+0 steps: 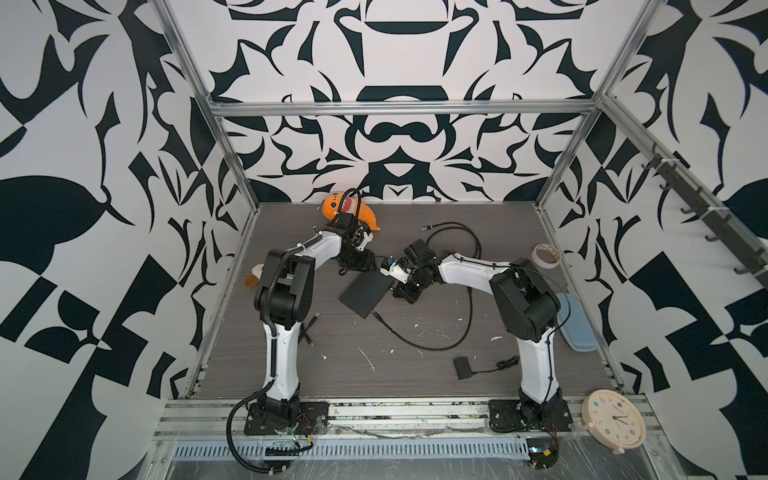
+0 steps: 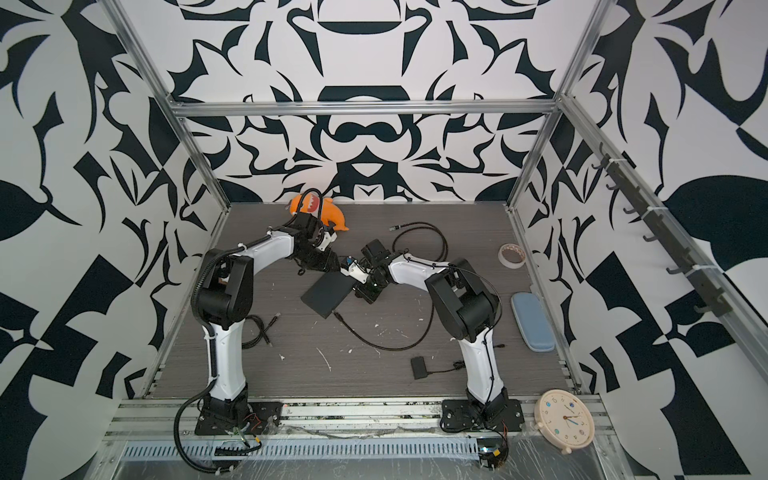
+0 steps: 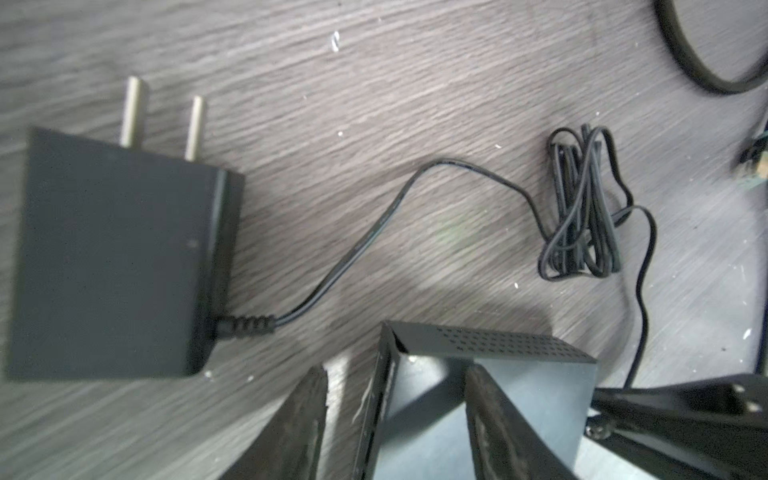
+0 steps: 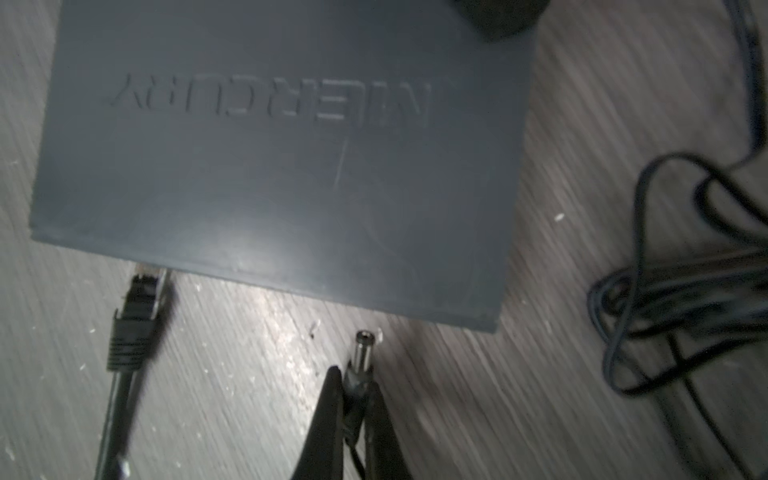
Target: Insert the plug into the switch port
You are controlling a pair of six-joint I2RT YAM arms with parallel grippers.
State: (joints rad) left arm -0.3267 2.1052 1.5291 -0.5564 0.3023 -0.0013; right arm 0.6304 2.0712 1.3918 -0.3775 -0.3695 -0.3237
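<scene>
We are pinching the plug (image 4: 362, 351) between our pressed-together right fingers (image 4: 326, 411), its tip sitting just short of the switch (image 4: 282, 158) edge, not touching. The switch is lying flat in the middle of the desk (image 1: 415, 374). Our left fingers (image 3: 291, 424) are standing spread, straddling one corner of the switch, a gap showing beside one finger.
</scene>
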